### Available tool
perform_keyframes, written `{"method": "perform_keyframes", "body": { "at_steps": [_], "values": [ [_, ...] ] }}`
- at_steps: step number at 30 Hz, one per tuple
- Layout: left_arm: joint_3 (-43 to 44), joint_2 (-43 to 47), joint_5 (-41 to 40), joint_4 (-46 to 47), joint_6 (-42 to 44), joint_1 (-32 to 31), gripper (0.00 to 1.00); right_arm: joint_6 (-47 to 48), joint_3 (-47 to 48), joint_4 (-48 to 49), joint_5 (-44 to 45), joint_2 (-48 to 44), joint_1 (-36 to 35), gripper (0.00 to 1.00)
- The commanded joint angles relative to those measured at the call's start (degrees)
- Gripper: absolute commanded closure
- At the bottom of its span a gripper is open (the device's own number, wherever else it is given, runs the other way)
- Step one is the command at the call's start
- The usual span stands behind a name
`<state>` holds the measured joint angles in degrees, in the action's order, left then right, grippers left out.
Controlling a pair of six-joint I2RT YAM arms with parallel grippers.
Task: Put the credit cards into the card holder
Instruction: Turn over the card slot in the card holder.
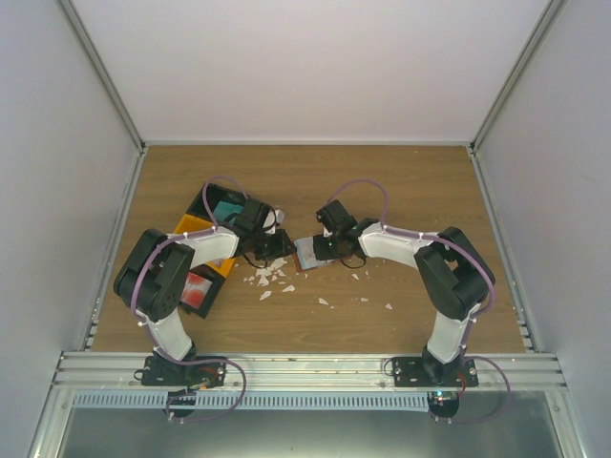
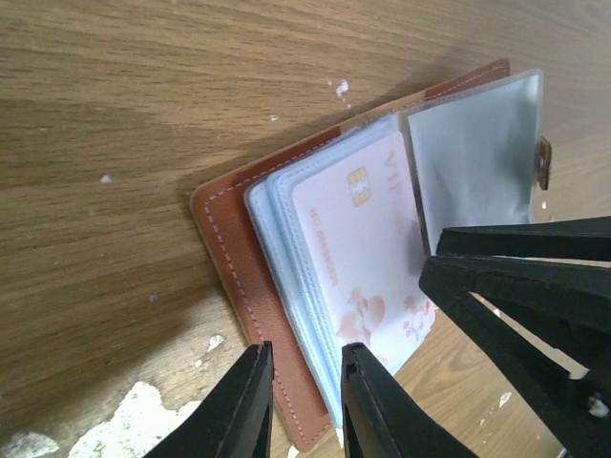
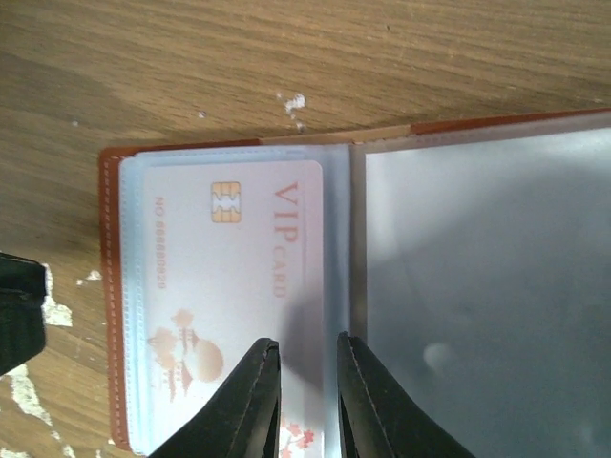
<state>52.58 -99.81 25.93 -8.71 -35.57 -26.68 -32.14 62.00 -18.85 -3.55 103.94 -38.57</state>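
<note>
The card holder [image 1: 307, 253] lies open on the table between my two grippers. It is reddish-brown leather [image 2: 234, 248] with clear plastic sleeves. A pale credit card [image 2: 353, 239] with pink marks and "VIP CARD" lies on the left stack of sleeves [image 3: 229, 286]. I cannot tell whether it is inside a sleeve. My left gripper [image 2: 304, 382] is narrowly open and straddles the holder's stitched left edge. My right gripper [image 3: 307, 382] is narrowly open over the card's right edge near the spine. Its fingers [image 2: 516, 286] also show in the left wrist view. A teal card [image 1: 227, 208] and a red card [image 1: 199, 289] lie in the tray.
A black-and-orange compartment tray [image 1: 191, 225] stands at the left under my left arm. Small white scraps [image 1: 272, 277] are scattered on the wooden table in front of the holder. Grey walls close in the table on three sides.
</note>
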Motion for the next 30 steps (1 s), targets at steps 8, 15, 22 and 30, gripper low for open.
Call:
{"method": "perform_keyframes", "body": {
  "at_steps": [8, 15, 22, 30],
  "values": [
    [-0.5, -1.0, 4.5, 5.9, -1.0, -0.6, 0.75, 0.7, -0.4, -1.3, 2.3, 3.5, -0.1, 0.87],
    [0.0, -2.1, 5.4, 6.1, -1.0, -0.6, 0.74, -0.1, -1.2, -1.1, 3.0, 3.9, 0.0, 0.90],
    [0.3, -3.7, 6.9, 6.5, -1.1, -0.6, 0.72, -0.8, -2.3, 0.1, 1.9, 3.8, 0.4, 0.93],
    [0.7, -4.4, 8.0, 7.4, -1.3, -0.7, 0.74, -1.0, -3.2, 0.7, 1.5, 3.7, 0.8, 0.96]
  ]
}}
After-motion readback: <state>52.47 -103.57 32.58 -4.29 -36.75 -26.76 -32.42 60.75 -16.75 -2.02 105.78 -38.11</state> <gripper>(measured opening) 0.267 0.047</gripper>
